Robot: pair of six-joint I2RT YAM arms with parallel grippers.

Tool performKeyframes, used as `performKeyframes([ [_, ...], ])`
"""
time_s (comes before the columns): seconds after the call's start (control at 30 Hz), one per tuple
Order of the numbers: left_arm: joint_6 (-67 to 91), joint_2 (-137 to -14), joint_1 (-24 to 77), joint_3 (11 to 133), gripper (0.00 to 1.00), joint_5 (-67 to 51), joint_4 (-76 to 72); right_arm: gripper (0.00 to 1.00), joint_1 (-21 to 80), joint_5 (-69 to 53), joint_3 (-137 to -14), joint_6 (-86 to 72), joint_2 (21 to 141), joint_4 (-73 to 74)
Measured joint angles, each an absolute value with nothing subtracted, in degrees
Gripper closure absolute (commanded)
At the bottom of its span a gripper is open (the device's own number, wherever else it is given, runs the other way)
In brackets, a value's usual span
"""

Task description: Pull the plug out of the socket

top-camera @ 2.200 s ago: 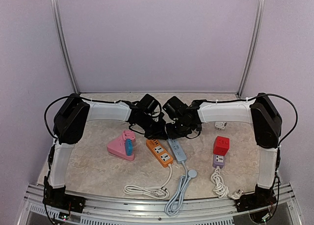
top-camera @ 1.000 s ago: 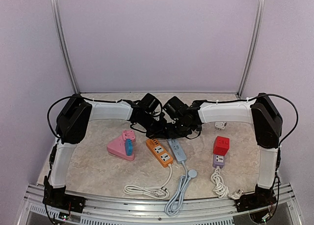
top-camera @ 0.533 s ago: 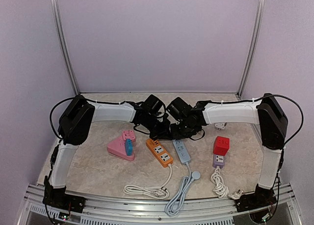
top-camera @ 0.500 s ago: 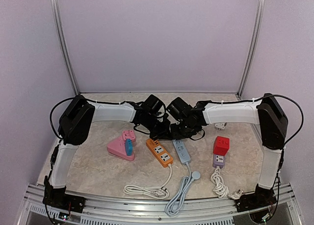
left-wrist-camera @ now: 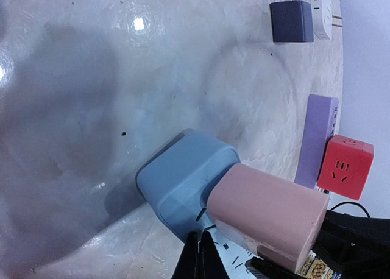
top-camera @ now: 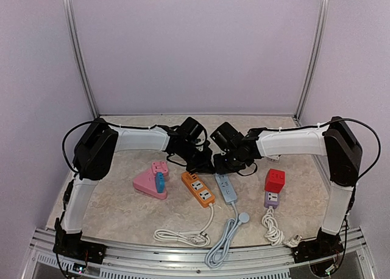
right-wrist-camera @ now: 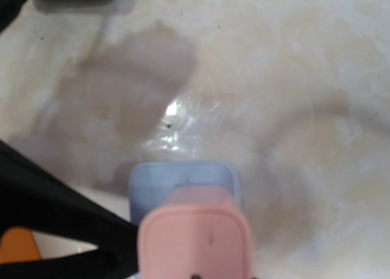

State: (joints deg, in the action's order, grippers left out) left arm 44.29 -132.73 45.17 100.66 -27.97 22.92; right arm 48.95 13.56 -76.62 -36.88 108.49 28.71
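Shifted rightward, blue strip (top-camera: 226,189) carries one pink plug (left-wrist-camera: 268,215) clamped by right gripper (top-camera: 223,167); left gripper (left-wrist-camera: 200,256) closed empty.

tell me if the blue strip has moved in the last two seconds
Yes. The blue strip has slid right, away from the orange strip, which has stayed put; the gap between them is wider.

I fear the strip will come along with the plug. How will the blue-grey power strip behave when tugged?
The blue-grey power strip looks rigid and light, so it would probably lift or slide with the pink plug unless pinned. Its coiled cord looks floppy and should trail, anchoring little. The glossy table likely lets it skid.
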Motion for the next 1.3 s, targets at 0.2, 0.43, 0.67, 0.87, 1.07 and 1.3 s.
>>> performKeyframes([
  [0.2, 43.4, -132.1, 45.5, 100.7, 1.0, -26.9, 24.5, 1.0, 48.9, 11.7, -74.7, -38.2, 107.5, 26.3],
  [0.43, 43.4, -132.0, 45.7, 100.7, 1.0, -26.7, 24.6, 1.0, 48.8, 11.3, -74.6, -38.9, 107.5, 25.9],
  [0.67, 43.5, -132.4, 45.8, 101.7, 1.0, -26.7, 25.5, 1.0, 48.8, 10.7, -74.4, -39.5, 107.5, 25.6],
  [0.87, 44.7, -133.6, 45.8, 103.9, 1.0, -27.0, 27.9, 1.0, 48.7, 10.7, -74.3, -39.9, 107.4, 25.6],
  [1.07, 46.3, -135.0, 45.8, 106.5, 1.0, -27.4, 30.6, 1.0, 48.6, 10.5, -73.5, -39.8, 106.9, 24.8],
  [1.3, 46.9, -135.9, 45.8, 108.1, 1.0, -28.1, 31.6, 1.0, 48.5, 10.8, -72.4, -39.7, 106.0, 24.3],
])
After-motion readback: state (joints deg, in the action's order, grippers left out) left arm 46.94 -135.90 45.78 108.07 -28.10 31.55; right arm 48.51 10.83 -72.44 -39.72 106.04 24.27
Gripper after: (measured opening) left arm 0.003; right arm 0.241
